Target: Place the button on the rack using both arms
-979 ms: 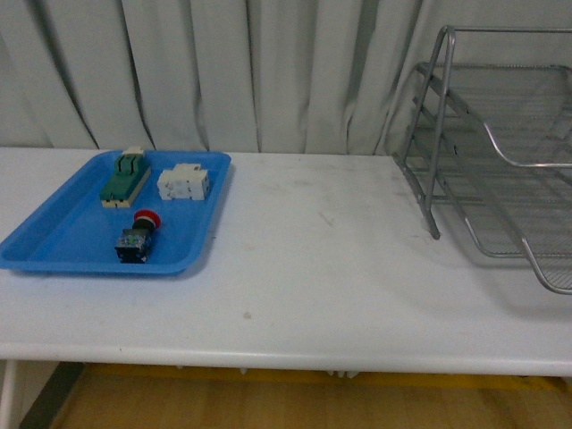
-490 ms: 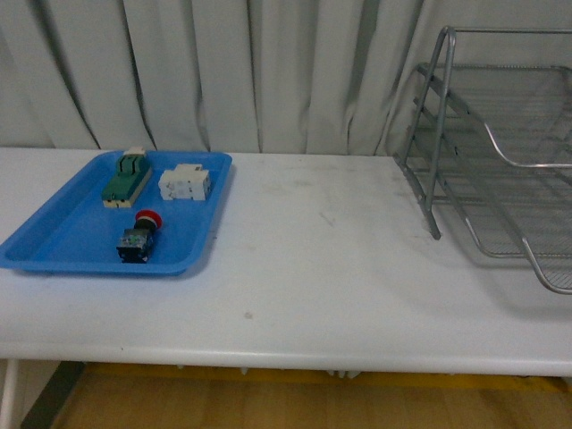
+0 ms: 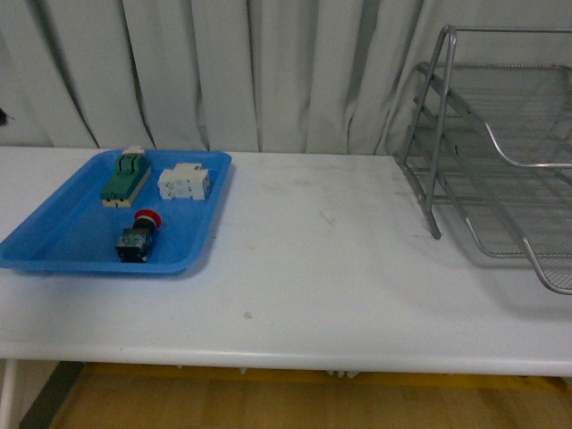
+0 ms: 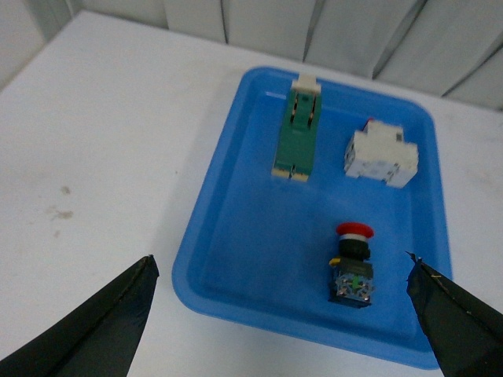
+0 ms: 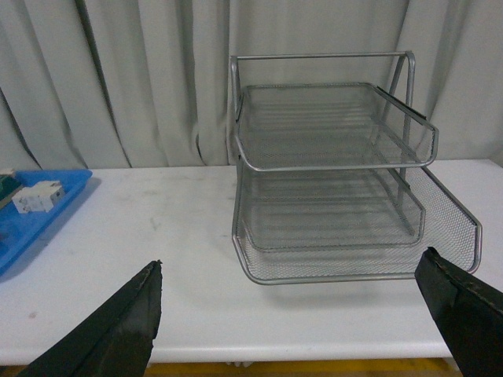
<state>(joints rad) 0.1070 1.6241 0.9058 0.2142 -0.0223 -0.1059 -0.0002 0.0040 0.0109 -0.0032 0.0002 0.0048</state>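
The button (image 3: 138,237) (image 4: 353,263), red cap on a black body, lies in the near part of a blue tray (image 3: 54,246) (image 4: 236,259) at the table's left. The silver wire rack (image 3: 500,170) (image 5: 330,181) stands at the right. My left gripper (image 4: 283,271) hovers open above the tray, its dark fingertips (image 4: 118,314) spread wide, with the button between them but well below. Facing the rack from a distance, my right gripper (image 5: 291,271) is open with nothing in it. Only a small dark bit of my left arm shows at the left edge of the front view.
Also in the blue tray are a green-topped beige block (image 3: 124,176) (image 4: 299,129) and a white terminal block (image 3: 184,182) (image 4: 381,153). A white table (image 3: 322,259) carries everything, with grey curtains (image 3: 223,71) behind it.
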